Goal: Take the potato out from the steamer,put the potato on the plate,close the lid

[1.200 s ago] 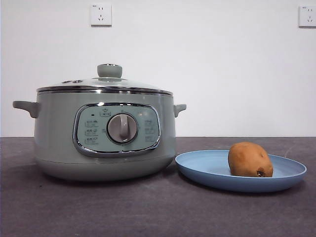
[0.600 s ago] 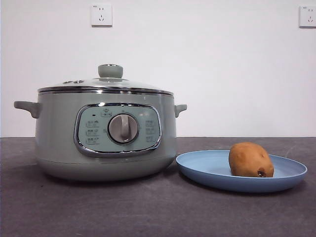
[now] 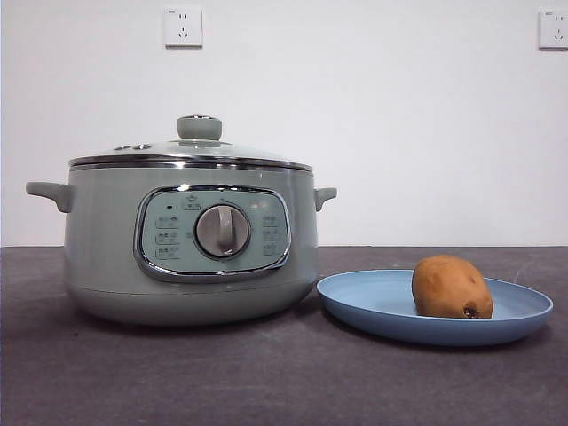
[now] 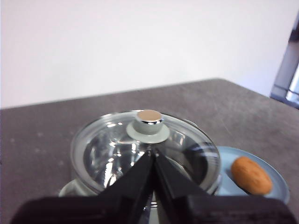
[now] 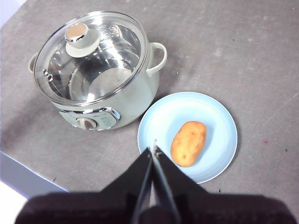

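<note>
From the front, nothing has moved against the earlier frames beyond a slight sideways drift of the whole picture: the steamer (image 3: 190, 241) stands on the dark counter (image 3: 266, 382) with the lid (image 3: 190, 153) seated on its chrome rim, and the potato (image 3: 451, 287) lies on the plate (image 3: 364, 297), dark spot toward the camera. The plate's near rim sits just beside the steamer's base, with a narrow gap between them; bare counter runs in front of both, and two wall sockets (image 3: 183, 27) show on the white wall behind. No arm enters this view. In the left wrist view, the left claw (image 4: 153, 156) is clenched with its jaws pressed together, grasping nothing, raised in front of the steamer, well back from the lid (image 4: 145, 154) and its knob (image 4: 148, 122); the potato (image 4: 251, 175) shows on the plate (image 4: 275, 175) to one side. In the right wrist view, the right claw (image 5: 153, 150) is likewise clenched and empty, high up and well back from the plate, with the potato (image 5: 188, 143) ahead and open grey counter (image 5: 233, 46) all around.
</note>
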Controlling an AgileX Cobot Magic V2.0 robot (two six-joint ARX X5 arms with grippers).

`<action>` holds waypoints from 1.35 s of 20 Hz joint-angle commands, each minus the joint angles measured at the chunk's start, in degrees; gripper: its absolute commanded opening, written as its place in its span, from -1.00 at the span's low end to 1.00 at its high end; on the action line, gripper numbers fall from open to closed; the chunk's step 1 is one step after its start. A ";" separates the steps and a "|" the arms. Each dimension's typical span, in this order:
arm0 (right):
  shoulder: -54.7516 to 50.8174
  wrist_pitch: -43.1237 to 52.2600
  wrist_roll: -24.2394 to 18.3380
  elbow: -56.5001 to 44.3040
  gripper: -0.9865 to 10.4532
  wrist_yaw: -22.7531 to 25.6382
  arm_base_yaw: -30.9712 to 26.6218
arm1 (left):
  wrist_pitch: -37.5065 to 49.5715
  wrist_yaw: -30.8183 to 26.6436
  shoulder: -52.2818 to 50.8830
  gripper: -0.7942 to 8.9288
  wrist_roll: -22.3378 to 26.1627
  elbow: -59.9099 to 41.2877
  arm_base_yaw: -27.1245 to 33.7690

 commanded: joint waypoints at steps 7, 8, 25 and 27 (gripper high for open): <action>-0.09 0.26 -0.11 -0.15 -0.83 0.15 0.04 | 8.79 -1.33 -13.81 -0.84 -5.51 -20.70 4.46; -0.09 0.26 -0.11 -0.15 -0.83 0.15 0.04 | 9.20 -2.43 -14.86 -0.84 -6.29 -22.27 4.46; -0.09 0.28 -0.11 -0.15 -0.83 0.15 0.04 | 1.20 -9.11 -19.96 -0.84 -7.91 -27.19 4.39; -0.09 0.28 -0.11 -0.15 -0.83 0.15 0.04 | 1.20 -9.11 -19.96 -0.84 -7.91 -27.19 4.39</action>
